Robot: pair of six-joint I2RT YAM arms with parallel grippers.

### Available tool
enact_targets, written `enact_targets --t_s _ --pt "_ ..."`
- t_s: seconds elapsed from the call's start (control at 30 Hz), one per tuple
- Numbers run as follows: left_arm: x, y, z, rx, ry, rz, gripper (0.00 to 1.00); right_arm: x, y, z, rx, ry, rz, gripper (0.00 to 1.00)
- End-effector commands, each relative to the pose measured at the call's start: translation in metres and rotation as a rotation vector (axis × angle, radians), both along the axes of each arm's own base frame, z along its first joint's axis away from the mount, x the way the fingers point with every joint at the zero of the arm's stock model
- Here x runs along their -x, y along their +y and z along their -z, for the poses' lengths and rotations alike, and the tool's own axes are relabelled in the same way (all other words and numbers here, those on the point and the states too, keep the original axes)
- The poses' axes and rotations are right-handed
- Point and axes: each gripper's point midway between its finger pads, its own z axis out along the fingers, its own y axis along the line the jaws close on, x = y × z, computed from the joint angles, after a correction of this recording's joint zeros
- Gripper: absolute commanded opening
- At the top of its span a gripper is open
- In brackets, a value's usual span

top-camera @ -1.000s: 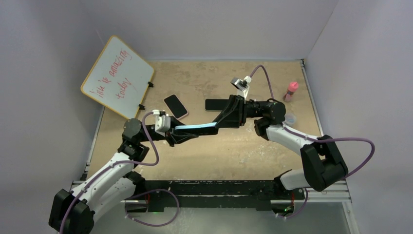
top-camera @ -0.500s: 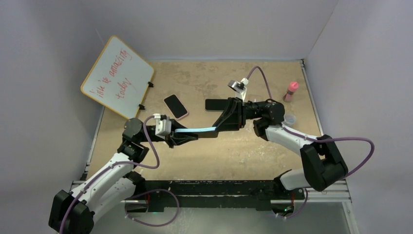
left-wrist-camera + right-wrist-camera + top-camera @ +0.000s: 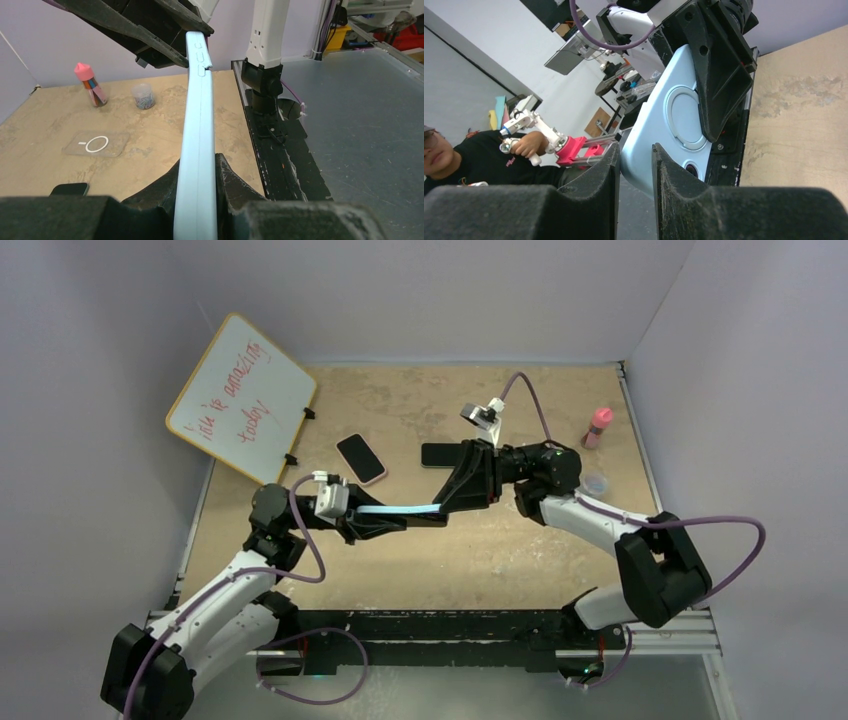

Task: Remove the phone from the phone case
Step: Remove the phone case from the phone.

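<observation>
Left gripper and right gripper both clamped on the light-blue phone case, held above the table.
One end each. Left wrist: the case's button edge, and beyond the case a clear jar holding small bits. Right wrist only: the case's ringed back. Phone inside it: cannot tell.

Top external camera looked down from high at the near side over the whole counter. Left wrist camera sat close behind the left tool, facing rightward; right wrist camera faced opposite. All three shared the blue phone case.
</observation>
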Motion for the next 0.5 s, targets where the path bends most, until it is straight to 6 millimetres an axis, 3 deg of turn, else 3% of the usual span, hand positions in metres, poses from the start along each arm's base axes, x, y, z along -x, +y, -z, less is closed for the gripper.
enact_targets --t_s 0.0,0.3,0.47 --pt "0.027 0.003 -0.071 0.182 -0.267 0.063 0.00 0.009 0.003 0.000 -0.138 -0.233 -0.020 0.00" --pt "0.041 0.007 -0.078 0.220 -0.281 0.093 0.00 -0.007 0.013 0.021 -0.101 -0.169 -0.014 0.00" --pt "0.049 0.009 -0.078 0.232 -0.279 0.117 0.00 -0.013 0.015 0.023 -0.094 -0.161 -0.011 0.00"
